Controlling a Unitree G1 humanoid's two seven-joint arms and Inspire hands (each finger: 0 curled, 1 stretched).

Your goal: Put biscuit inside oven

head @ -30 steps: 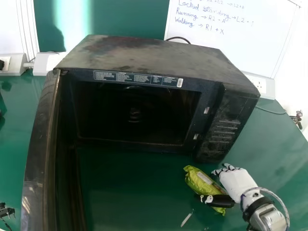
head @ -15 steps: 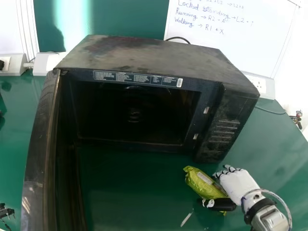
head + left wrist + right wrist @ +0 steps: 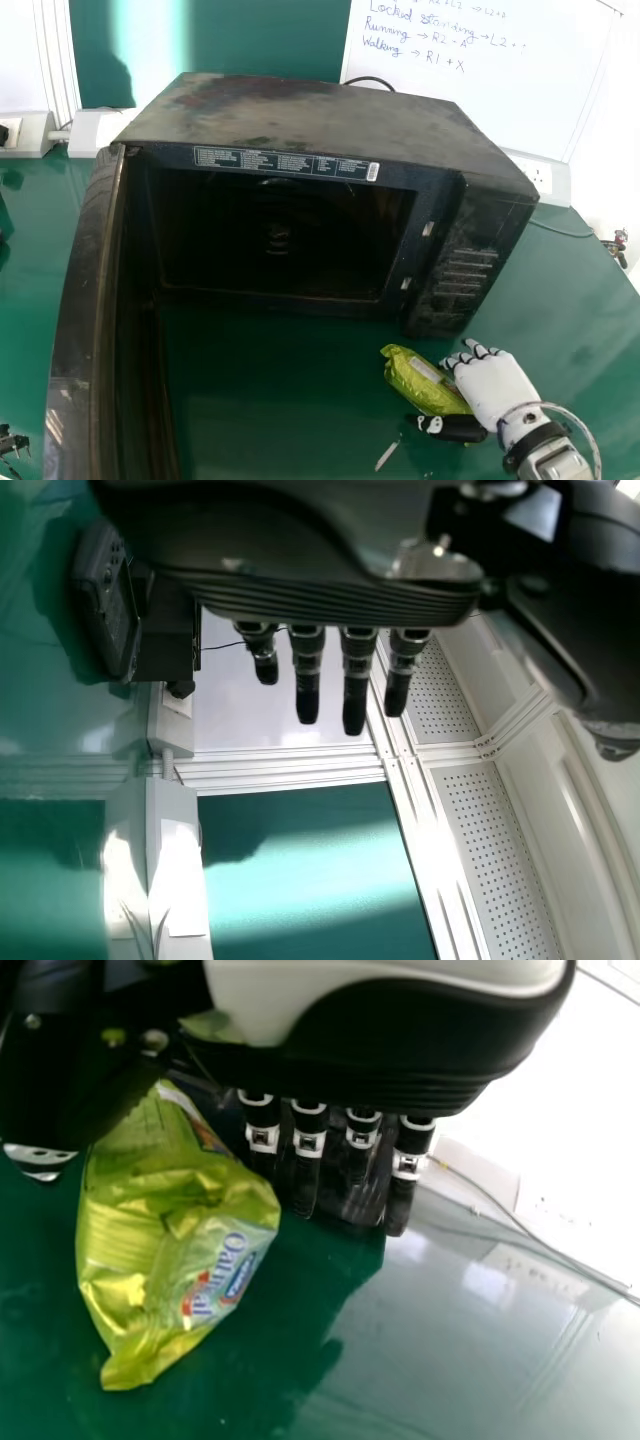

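Observation:
My right hand (image 3: 492, 388) is beside the green biscuit packet (image 3: 420, 380), to the right of the open oven's (image 3: 300, 115) front. The fingers stay fairly straight along the packet's right side, and the thumb lies at its near end. In the right wrist view the packet (image 3: 175, 1240) is close to the right hand (image 3: 310, 1145), whose fingers are not curled round it. The oven cavity is dark inside. In the left wrist view my left hand (image 3: 330, 675) has its fingers straight, holding nothing.
The oven door (image 3: 85, 320) stands swung open at the left, reaching toward the near edge. A whiteboard (image 3: 480, 90) leans behind the oven, with socket boxes (image 3: 540, 178) at the back. A small pale strip (image 3: 387, 455) lies on the green table (image 3: 290, 400).
The right thumb crossed over the packet's lower part before; now it sits at the near end, where the packet's tip has gone from sight. The right hand has shifted only slightly.

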